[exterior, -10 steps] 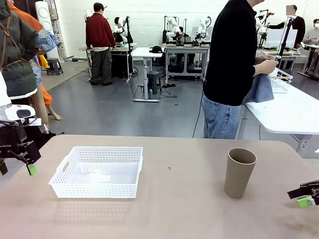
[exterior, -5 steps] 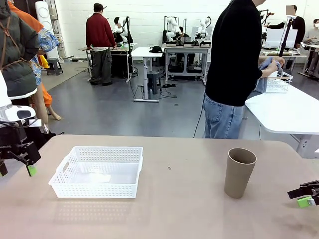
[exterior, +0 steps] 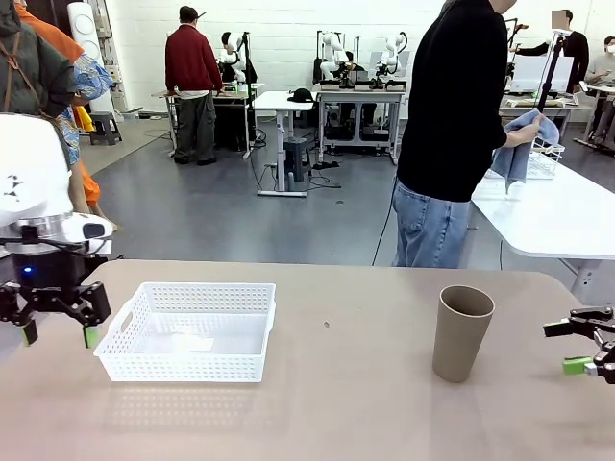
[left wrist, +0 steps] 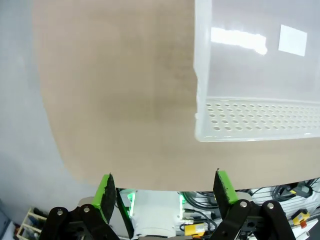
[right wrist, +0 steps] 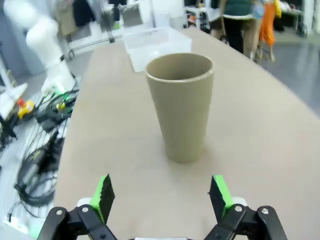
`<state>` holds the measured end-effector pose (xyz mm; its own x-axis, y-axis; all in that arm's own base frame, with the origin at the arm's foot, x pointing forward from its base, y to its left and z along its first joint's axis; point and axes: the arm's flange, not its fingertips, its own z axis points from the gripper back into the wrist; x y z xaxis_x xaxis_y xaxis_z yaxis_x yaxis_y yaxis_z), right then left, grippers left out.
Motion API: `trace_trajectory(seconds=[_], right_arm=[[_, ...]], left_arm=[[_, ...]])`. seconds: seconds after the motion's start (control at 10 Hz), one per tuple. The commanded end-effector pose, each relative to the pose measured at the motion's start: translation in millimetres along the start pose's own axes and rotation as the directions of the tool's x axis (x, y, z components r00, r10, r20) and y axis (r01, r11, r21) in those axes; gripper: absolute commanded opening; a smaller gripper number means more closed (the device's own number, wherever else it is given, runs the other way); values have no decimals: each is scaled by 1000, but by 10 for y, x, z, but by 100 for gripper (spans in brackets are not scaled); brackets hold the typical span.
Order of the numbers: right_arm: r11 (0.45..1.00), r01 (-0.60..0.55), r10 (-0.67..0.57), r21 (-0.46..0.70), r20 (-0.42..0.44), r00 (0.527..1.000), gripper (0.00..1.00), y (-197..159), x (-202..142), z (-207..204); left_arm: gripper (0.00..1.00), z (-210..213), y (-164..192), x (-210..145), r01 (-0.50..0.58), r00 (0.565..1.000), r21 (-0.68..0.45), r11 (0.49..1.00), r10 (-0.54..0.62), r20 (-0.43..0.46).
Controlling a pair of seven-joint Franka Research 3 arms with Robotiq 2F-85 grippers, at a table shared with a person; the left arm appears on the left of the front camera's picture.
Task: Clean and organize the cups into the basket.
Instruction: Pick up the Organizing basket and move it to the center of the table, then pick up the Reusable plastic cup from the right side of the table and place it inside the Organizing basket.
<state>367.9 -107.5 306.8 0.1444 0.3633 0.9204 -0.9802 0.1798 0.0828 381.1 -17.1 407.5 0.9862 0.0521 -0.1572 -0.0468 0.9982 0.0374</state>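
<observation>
Cup [exterior: 462, 333], tan-brown matte tumbler: tall, tapered, handleless. One item. It stands upright, mouth up, on the beige worktop [exterior: 327, 413] toward the robot's right. It is well apart from the shallow white rectangular plastic basket [exterior: 183, 366] with small-hole lattice sides, which sits toward the left and holds no cup.

Appearance: a single plain colour with a thin rim, wider at the mouth than at the foot. No print or mark is visible. The interior is not shown clearly enough to judge whether it is clean.

Handling (judged): probably light and rigid. The matte skin should give the green pads fair purchase. The narrow foot and tall body make it easy to tip if nudged near the rim, and the thin wall may flex under a hard squeeze. The best hold is across the body at about mid-height, with pads on opposite sides. The taper could let it slip down out of a loose grip.

Right tool [exterior: 574, 347]: released, jaws spread wide, nothing between them. It is near the cup, on the cup's right, and facing it.

Left tool [exterior: 59, 333]: likewise released and empty, just beside the basket's left end.
</observation>
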Motion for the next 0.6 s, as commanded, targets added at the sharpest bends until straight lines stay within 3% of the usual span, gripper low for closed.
trace_trajectory(seconds=[0.0, 0.2, 0.5], right_arm=[[987, -153, 152, 56, 21, 988, 100, -16, -159, -185], [960, -223, 226, 168, 0, 974, 100, -77, -212, -304], [958, -213, 219, 191, -13, 976, 100, -111, -230, -383]], left_arm=[[100, 149, -230, 152, -77, 994, -17, 997, 75, -78], [100, 180, -495, 264, -129, 987, -72, 989, 121, -108], [100, 127, -584, 414, -245, 969, -98, 965, 238, -71]])
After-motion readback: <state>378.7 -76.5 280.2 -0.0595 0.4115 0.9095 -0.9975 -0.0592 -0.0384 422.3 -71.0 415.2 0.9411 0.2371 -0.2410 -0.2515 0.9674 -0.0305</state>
